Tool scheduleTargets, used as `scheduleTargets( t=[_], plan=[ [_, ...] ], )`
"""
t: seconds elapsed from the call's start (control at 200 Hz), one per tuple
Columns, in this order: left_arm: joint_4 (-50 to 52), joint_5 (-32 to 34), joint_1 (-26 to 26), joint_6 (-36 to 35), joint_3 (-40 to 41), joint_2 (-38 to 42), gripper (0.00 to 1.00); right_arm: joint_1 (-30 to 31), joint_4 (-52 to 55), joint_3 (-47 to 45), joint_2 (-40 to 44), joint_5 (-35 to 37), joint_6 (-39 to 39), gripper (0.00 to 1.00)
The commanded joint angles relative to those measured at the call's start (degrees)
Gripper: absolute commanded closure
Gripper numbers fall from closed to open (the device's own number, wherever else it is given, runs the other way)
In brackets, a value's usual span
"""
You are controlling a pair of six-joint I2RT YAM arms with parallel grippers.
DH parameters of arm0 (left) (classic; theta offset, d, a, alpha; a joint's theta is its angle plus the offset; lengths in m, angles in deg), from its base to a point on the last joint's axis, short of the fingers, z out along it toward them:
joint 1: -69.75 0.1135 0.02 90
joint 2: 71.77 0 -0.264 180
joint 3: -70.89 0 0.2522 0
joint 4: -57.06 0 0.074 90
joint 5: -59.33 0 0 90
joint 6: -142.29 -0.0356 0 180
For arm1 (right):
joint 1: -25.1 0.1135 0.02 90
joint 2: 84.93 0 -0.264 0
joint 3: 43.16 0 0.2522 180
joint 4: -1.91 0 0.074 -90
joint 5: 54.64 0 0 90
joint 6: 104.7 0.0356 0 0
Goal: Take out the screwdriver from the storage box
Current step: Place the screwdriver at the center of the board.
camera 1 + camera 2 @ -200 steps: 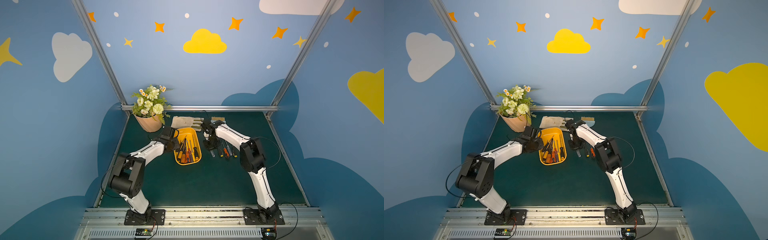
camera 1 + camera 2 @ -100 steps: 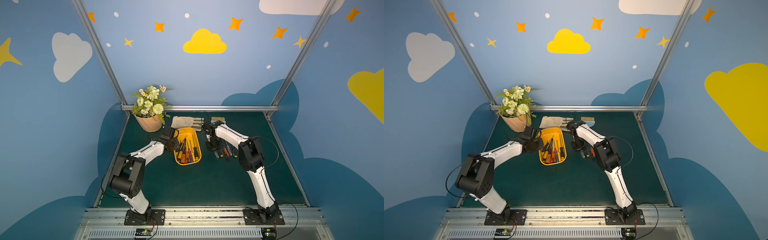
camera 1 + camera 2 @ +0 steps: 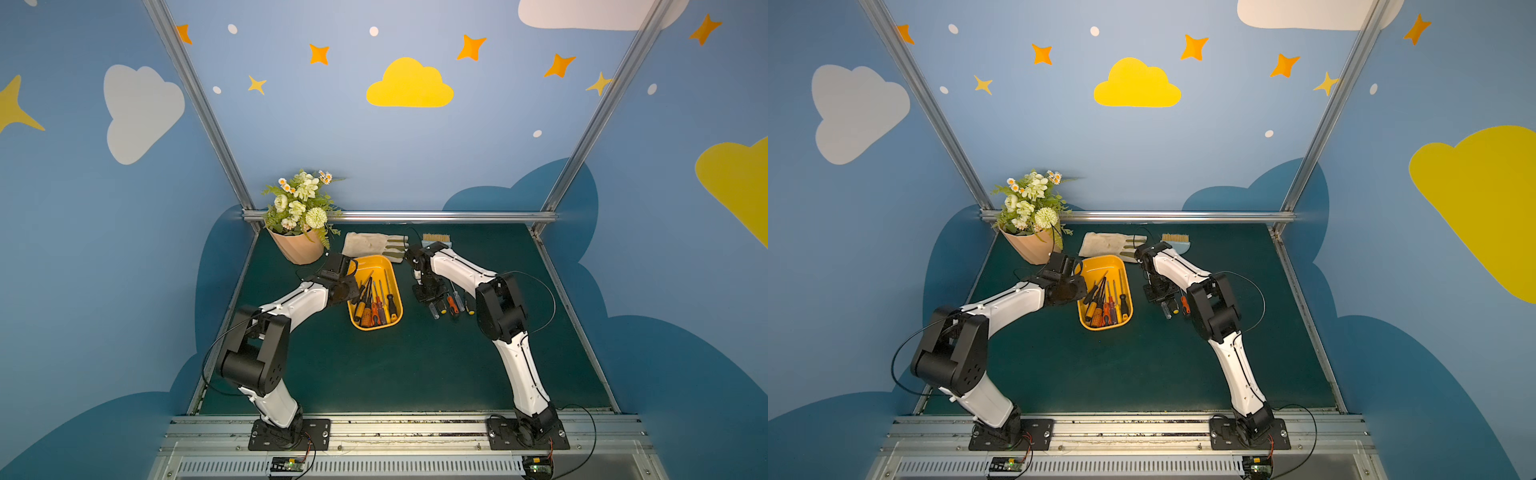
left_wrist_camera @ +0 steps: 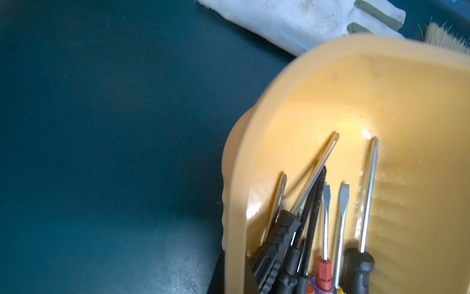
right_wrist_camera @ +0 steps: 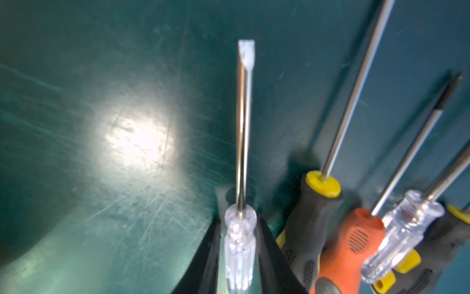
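One storage box (image 3: 370, 262), five screwdrivers (image 5: 353, 241) beside it

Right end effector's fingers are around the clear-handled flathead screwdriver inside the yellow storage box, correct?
Not inside the storage box: the right end effector's fingers are around the clear-handled flathead screwdriver over the green mat, beside other screwdrivers, as the right wrist view shows.

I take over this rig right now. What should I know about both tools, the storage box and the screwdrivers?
Left tool: shut, at the storage box rim; whether it pinches the rim is hidden.
Right tool: astride the clear-handled screwdriver lying on the mat; gripping or released, unclear.
Done: other screwdrivers lie beside it, outside the box.
To do: several screwdrivers in the box to take out.
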Motion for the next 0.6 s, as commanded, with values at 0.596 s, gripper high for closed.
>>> scheduleTargets(
  t=[0.596],
  plan=[
    [-1.73, -1.27, 0.31, 0.47, -2.86, 0.13, 0.98, -0.22, -7.75, -5.48, 13.39, -5.18, 0.37, 0.7]
  ],
)
